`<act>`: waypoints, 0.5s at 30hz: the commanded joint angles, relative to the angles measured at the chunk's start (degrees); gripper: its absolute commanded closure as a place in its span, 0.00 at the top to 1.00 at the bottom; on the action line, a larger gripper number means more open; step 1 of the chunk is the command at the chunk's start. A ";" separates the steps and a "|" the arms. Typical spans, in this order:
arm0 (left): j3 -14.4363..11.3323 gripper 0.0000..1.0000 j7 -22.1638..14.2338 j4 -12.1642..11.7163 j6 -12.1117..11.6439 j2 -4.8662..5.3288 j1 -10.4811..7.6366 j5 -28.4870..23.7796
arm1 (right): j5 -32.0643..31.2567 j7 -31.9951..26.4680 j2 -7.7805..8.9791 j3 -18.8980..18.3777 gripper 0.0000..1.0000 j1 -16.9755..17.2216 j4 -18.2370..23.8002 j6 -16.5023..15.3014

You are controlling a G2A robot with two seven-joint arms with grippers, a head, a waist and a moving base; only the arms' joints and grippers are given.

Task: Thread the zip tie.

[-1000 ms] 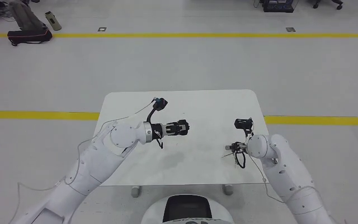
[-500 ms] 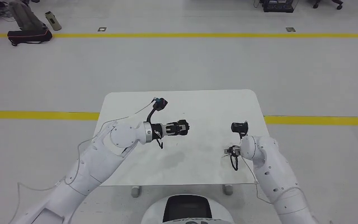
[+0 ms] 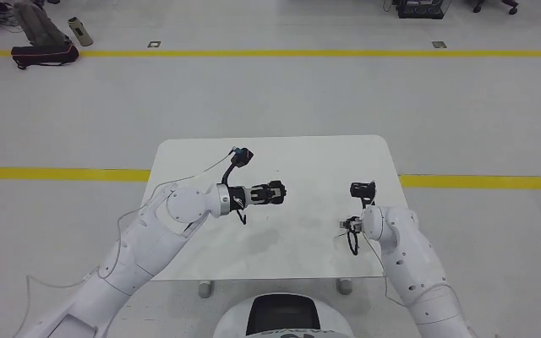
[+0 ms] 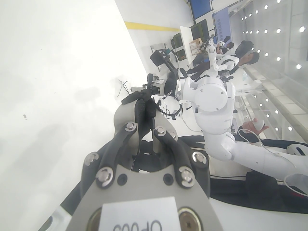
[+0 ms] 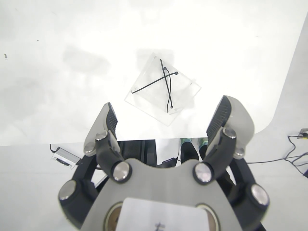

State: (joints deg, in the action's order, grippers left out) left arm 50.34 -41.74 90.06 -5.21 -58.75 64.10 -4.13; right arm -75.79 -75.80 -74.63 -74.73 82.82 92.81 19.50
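Three black zip ties (image 5: 166,82) lie crossed in a shallow clear tray (image 5: 146,108) on the white table. My right gripper (image 5: 166,118) hangs open just short of the tray, with nothing between its fingers. From above, that right gripper (image 3: 346,226) sits near the table's right front, and the zip ties (image 3: 341,233) show as thin dark lines beside it. My left gripper (image 3: 279,191) is held above the middle of the table, well apart from the tray. In the left wrist view the left gripper (image 4: 140,98) is shut, its black pads pressed together with nothing visible between them.
The white table (image 3: 270,156) is bare around the tray. Its rounded right corner and edge (image 5: 286,82) lie close to the tray, and the near edge runs just under my right gripper. Grey floor with yellow lines surrounds the table.
My right arm has drawn in slightly toward the left and turned at the wrist, staying over the tray. The left arm has not moved.
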 commanded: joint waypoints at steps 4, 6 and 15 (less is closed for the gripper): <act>0.00 0.00 0.00 0.00 0.00 0.00 0.00 0.00 | -0.19 -0.94 -0.89 0.52 0.82 -0.50 -1.08 -0.02; 0.00 0.00 0.00 0.00 0.00 0.00 0.00 0.00 | -0.73 -1.14 -1.37 0.75 0.61 -0.45 -1.17 -0.02; 0.00 0.00 0.00 0.00 0.00 0.00 0.00 0.00 | -5.01 -2.44 -3.74 0.12 0.41 0.05 -1.84 -0.02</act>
State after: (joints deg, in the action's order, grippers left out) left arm 50.34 -41.74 90.06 -5.21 -58.75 64.10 -4.13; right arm -80.38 -78.21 -78.11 -74.53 82.83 91.19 19.48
